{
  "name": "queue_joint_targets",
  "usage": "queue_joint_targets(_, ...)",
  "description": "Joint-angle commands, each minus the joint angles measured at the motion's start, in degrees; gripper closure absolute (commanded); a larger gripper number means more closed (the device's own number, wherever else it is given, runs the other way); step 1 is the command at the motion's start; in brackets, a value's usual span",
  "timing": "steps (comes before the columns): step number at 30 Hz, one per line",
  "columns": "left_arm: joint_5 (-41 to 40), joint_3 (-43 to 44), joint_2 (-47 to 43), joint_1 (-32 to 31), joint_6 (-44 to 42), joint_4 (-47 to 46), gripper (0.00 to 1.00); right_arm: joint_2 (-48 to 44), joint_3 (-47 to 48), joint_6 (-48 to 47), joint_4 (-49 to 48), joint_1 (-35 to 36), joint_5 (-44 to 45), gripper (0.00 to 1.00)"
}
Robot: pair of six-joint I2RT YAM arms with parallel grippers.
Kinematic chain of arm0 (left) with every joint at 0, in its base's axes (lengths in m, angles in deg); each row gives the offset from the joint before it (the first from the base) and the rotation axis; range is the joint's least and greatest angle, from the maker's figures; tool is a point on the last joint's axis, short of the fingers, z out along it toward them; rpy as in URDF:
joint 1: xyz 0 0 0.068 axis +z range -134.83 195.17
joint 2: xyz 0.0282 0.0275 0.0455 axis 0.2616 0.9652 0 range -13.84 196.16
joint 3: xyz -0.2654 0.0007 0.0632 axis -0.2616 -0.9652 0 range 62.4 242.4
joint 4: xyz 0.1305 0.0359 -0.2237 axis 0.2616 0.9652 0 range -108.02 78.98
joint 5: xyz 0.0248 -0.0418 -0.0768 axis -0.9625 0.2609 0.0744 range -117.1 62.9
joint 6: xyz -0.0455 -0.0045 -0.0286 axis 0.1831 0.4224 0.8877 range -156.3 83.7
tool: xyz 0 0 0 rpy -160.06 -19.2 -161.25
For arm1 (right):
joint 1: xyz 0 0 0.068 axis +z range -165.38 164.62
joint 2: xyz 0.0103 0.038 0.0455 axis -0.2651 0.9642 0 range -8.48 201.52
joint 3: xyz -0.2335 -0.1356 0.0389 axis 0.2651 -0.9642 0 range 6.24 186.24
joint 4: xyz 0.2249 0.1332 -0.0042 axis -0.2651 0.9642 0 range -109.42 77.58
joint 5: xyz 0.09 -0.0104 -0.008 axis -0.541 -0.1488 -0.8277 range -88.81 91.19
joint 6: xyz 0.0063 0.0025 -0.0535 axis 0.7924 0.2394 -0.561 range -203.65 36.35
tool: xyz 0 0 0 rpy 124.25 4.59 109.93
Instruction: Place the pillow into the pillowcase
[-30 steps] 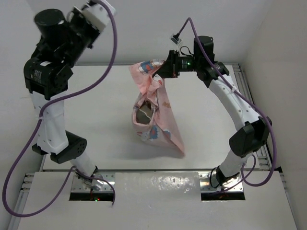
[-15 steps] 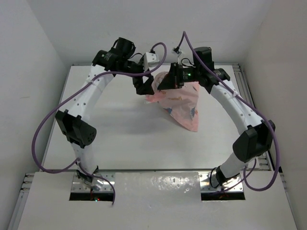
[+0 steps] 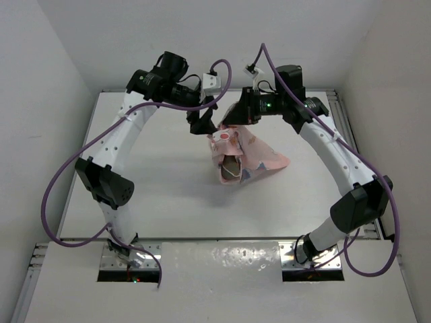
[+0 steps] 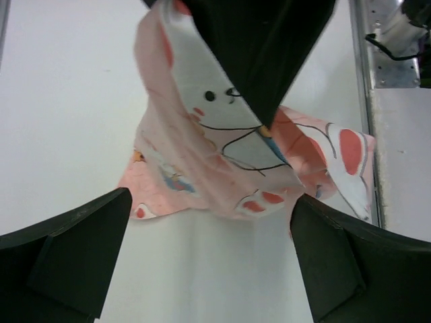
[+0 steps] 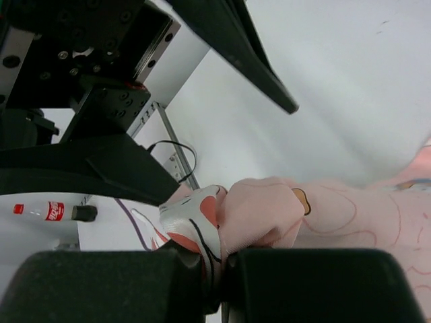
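From above, you see the pillowcase [image 3: 254, 153] held up by its top over the far middle of the table [image 3: 155, 195], its mouth gaping toward the near side with the grey pillow [image 3: 230, 170] sitting inside. Only this overhead view shows the pillow. Your right wrist view shows what the overhead cannot: the right gripper [image 5: 214, 262] is pinched tight on a bunched fold of the pink cloth. Your left wrist view shows the left gripper [image 4: 210, 202] spread wide, holding nothing, with the cloth hanging just beyond its fingers.
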Motion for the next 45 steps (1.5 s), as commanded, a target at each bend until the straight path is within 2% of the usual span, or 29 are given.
queue_joint_targets(1,-4.5,-0.34,-2.33,-0.45,4.87,-5.53,0.03,-1.35,1.64,-0.24,-4.98,0.19,-0.13,1.0)
queue_joint_targets(9,3.32,-1.14,-1.89,-0.53,8.22,-7.64,0.01,-1.88,0.93,-0.15,-4.2,0.36,3.99,1.0)
queue_joint_targets(12,2.89,-1.48,-1.89,-0.53,8.49,-7.99,0.06,-1.79,1.2,-0.41,-3.84,0.63,4.88,1.0)
queue_joint_targets(13,1.75,-2.36,-1.98,-0.45,8.49,-8.51,0.18,-1.79,1.2,-0.24,-3.93,0.8,4.88,1.0)
queue_joint_targets(15,1.39,-3.94,-1.89,-0.45,8.14,-8.61,0.32,-1.97,1.2,-0.24,-4.37,0.98,4.88,1.0)
queue_joint_targets(16,2.09,-5.95,-1.98,-0.45,7.79,-8.52,0.5,-2.23,1.2,-0.24,-4.46,0.89,4.97,1.0)
queue_joint_targets(18,3.06,-9.98,-1.89,-0.53,8.22,-9.3,0.66,-2.32,1.2,-0.58,-4.46,0.89,5.14,1.0)
queue_joint_targets(19,3.15,-11.14,-1.89,-0.53,8.75,-9.92,0.78,-2.41,1.2,-0.67,-4.46,0.89,5.23,1.0)
queue_joint_targets(21,2.71,-13.08,-1.8,-0.45,9.98,-10.45,0.87,-2.58,1.02,-0.94,-4.37,0.8,5.32,1.0)
queue_joint_targets(22,2.36,-13.09,-1.8,-0.53,9.98,-10.45,0.99,-2.58,0.85,-1.03,-4.28,0.89,5.32,1.0)
queue_joint_targets(23,1.75,-12.74,-1.89,-0.45,10.5,-10.45,1.0,-2.67,0.67,-1.03,-4.11,0.8,5.49,1.0)
queue_joint_targets(27,-2.29,-7.57,-2.15,-0.45,12.0,-10.63,1.0,-3.2,0.14,-1.9,-3.23,0.72,5.85,1.0)
queue_joint_targets(30,-9.22,-3.0,-2.33,-0.53,15.25,-11.59,1.0,-4.34,-1.17,-2.61,-3.05,-0.07,5.94,1.0)
queue_joint_targets(33,-9.42,-0.97,-2.94,-0.45,16.75,-12.73,1.0,-4.96,-2.84,-2.52,-3.32,-0.95,5.85,1.0)
queue_joint_targets(37,-4.76,-1.48,-3.12,-0.45,15.52,-12.03,0.98,-5.57,-3.9,-2.52,-3.58,-1.13,6.02,1.0)
queue_joint_targets(38,-4.67,-2.44,-3.12,-0.45,15.95,-12.47,0.88,-5.57,-3.99,-2.43,-3.75,-1.22,5.85,1.0)
queue_joint_targets(39,-5.02,-4.37,-3.12,-0.53,16.39,-13.87,0.74,-5.57,-3.99,-2.52,-3.76,-1.13,5.76,1.0)
queue_joint_targets(41,-6.07,-6.74,-3.03,-0.71,18.67,-15.63,0.64,-5.75,-4.08,-2.35,-4.02,-1.13,5.85,1.0)
queue_joint_targets(42,-6.69,-7.28,-3.03,-0.8,19.38,-17.55,0.55,-5.92,-4.08,-2.35,-3.93,-0.96,5.85,1.0)
queue_joint_targets(45,-6.53,-8.17,-2.86,-0.8,22.2,-19.77,0.43,-6.19,-4.34,-2.26,-4.11,-1.04,5.85,1.0)
